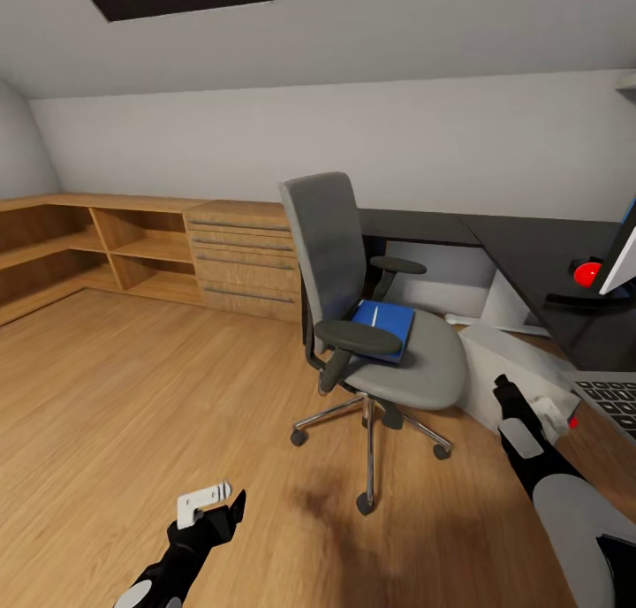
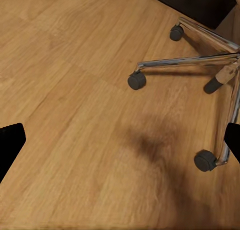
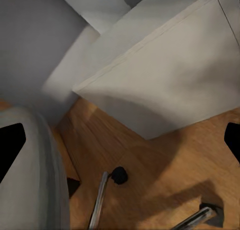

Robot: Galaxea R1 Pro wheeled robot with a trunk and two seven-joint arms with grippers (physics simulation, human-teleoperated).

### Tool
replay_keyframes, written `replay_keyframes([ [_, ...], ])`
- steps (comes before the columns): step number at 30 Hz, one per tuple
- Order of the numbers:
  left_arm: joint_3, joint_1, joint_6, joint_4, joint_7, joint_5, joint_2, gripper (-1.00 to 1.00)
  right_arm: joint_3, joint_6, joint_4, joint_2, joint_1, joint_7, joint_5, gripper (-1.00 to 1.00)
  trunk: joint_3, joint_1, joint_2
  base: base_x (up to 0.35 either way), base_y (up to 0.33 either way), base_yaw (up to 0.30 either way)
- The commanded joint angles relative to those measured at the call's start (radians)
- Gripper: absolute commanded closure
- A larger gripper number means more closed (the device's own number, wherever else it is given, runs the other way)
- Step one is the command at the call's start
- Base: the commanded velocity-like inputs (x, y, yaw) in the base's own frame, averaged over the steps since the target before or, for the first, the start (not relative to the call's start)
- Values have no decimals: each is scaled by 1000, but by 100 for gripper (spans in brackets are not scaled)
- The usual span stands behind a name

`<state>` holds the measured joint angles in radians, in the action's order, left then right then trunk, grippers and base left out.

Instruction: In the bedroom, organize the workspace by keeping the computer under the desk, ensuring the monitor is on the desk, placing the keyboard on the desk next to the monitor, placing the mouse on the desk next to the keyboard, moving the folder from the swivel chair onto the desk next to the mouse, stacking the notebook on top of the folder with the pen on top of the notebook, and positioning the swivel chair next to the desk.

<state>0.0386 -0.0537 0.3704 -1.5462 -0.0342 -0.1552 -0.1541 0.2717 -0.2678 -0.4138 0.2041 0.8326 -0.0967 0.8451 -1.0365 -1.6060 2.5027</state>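
Folder (image 1: 383,323) lies flat on chair (image 1: 371,281) seat, chair mid-floor, apart from desk (image 1: 548,263). Left: wooden shelving (image 1: 97,246) along wall. Left gripper (image 1: 215,505) low over bare floor (image 1: 132,396), fingers spread, nothing held. Right gripper (image 1: 530,405) beside computer (image 1: 517,365), fingers apart, empty. Far right: keyboard (image 1: 614,400) and monitor (image 1: 618,259) on desk.

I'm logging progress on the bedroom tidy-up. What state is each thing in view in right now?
swivel chair: upright on the floor, beside the desk.
folder: lying flat on the chair seat, not yet moved.
computer: on the floor by the desk.
keyboard: lying on the desk edge.
monitor: standing on the desk.
left pincer: open, empty, over the floor.
right pincer: open, empty, near the computer.
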Motion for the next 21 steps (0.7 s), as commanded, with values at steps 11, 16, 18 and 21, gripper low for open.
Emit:
replay_keyframes([
  [11,7,0,5,8,-4,-10,-1,-100,-2,88,0,21,0,49,65,-100,-1,0,0,109,0,0],
  [16,7,0,5,8,-4,-9,-1,-100,-2,126,0,29,0,79,95,-100,-1,0,0,44,0,0],
  [18,6,0,5,8,-4,-9,-1,-100,-2,140,1,36,0,89,103,-100,-1,0,0,122,0,0],
  [21,7,0,5,8,-4,-9,-1,-100,-2,149,1,41,0,102,107,-100,-1,0,0,230,0,0],
])
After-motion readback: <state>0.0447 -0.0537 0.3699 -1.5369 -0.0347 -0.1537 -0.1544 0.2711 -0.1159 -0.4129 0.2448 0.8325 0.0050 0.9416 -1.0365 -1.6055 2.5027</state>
